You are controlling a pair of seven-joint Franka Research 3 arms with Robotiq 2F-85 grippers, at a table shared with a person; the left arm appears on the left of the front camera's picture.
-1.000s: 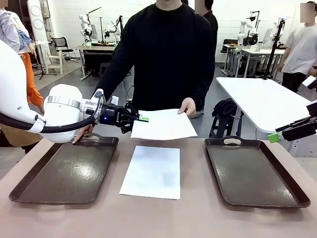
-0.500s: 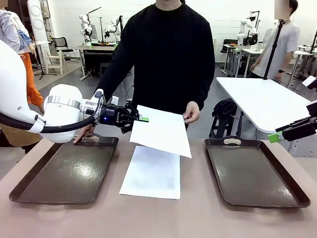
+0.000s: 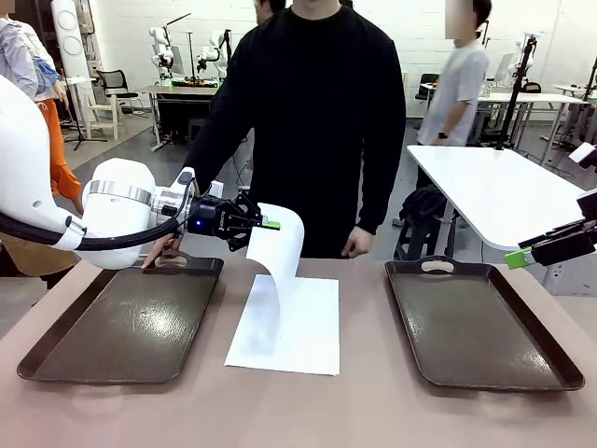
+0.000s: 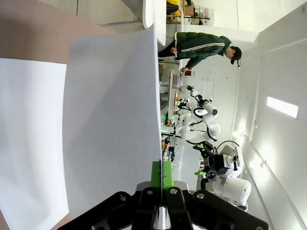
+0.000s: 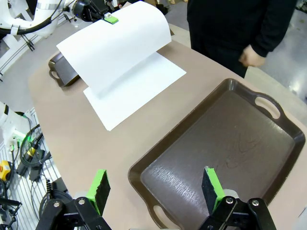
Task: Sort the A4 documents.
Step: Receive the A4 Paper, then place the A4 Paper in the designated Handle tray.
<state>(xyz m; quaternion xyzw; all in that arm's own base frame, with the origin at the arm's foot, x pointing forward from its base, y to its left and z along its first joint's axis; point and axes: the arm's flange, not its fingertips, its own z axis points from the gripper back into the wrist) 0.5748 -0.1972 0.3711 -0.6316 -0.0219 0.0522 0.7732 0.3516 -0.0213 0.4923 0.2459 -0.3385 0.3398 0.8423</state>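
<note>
My left gripper [image 3: 267,224] [image 4: 162,175] is shut on the edge of one white A4 document [image 3: 278,257] [image 4: 112,120] [image 5: 115,45]. The sheet hangs curled from the pads, and its free end droops onto a second A4 document [image 3: 291,329] [image 5: 144,88] lying flat on the table between the trays. My right gripper [image 3: 519,256] [image 5: 155,187] hovers open above the near end of the right tray [image 3: 480,322] [image 5: 216,153], with nothing between its fingers.
A dark tray [image 3: 131,322] lies at the left, with the person's hand [image 3: 160,254] on its far handle. The person's other hand [image 3: 357,243] hangs at the table's far edge. A white table [image 3: 494,187] stands behind at the right.
The person has let go of the held sheet and lowered that hand. The sheet's free end has swung down and now hangs from my left gripper. Neither arm has moved.
</note>
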